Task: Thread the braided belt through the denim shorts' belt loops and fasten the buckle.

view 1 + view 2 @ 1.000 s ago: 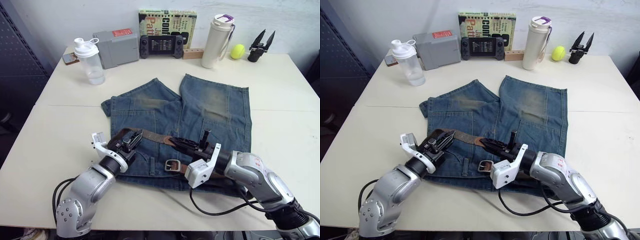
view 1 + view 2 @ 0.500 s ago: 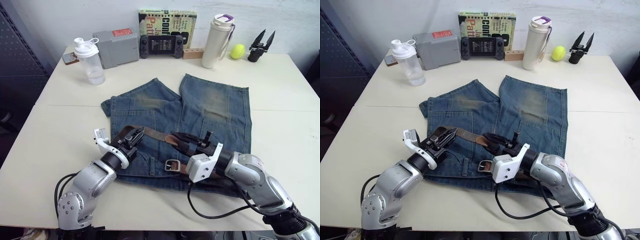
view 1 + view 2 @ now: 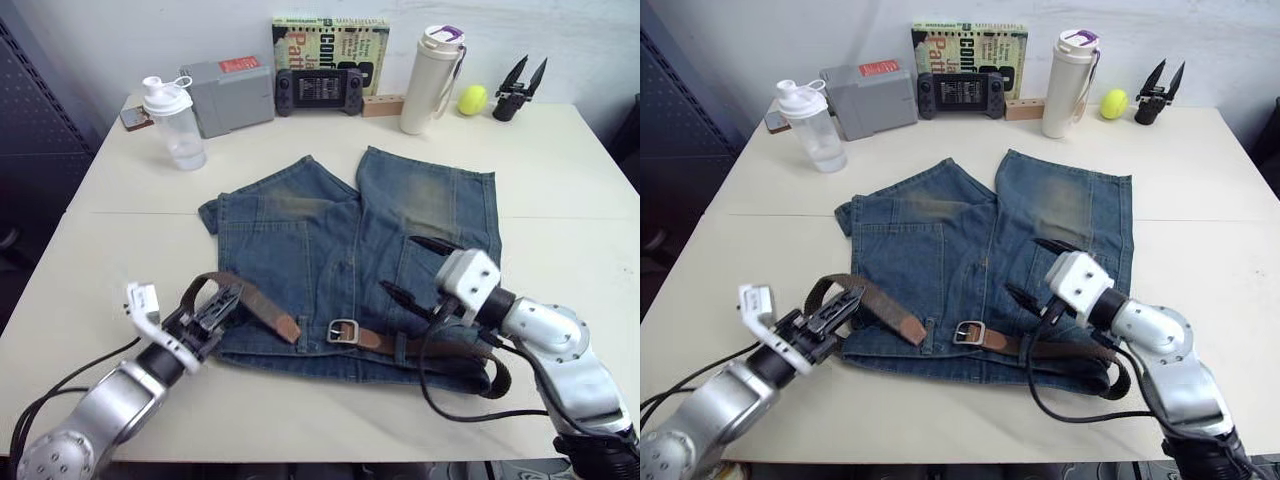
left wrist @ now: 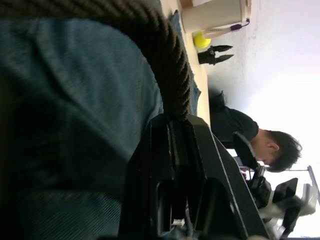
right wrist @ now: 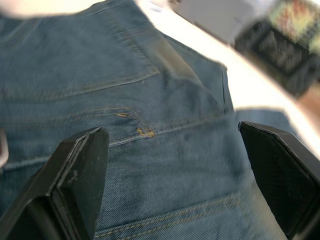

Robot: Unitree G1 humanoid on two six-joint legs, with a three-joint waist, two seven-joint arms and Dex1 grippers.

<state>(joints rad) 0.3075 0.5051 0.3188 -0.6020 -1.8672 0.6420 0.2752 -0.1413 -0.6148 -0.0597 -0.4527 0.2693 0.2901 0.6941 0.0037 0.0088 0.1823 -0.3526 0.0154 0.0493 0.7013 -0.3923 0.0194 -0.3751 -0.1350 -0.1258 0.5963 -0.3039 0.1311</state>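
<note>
1. The braided belt point(image 3: 385, 340) lies along the denim shorts' point(image 3: 330, 240) waistband, its free end now pulled out leftward into a loop.
2. Our left gripper point(image 3: 830, 312) is clenched on that end.
3. Our right gripper point(image 3: 412, 270) has released, its fingers spread above the denim.
4. The buckle point(image 3: 344, 331) remains unfastened; we judge fastening comes next.

Table point(image 3: 560, 170): cream top, faint seam running across.
Wall point(image 3: 150, 30): plain white, directly behind table.
Left side point(image 3: 40, 150): dark panel, possibly perforated.
Light: even, soft.
Person point(image 4: 260, 145): dark top, beyond table's right end.
</note>
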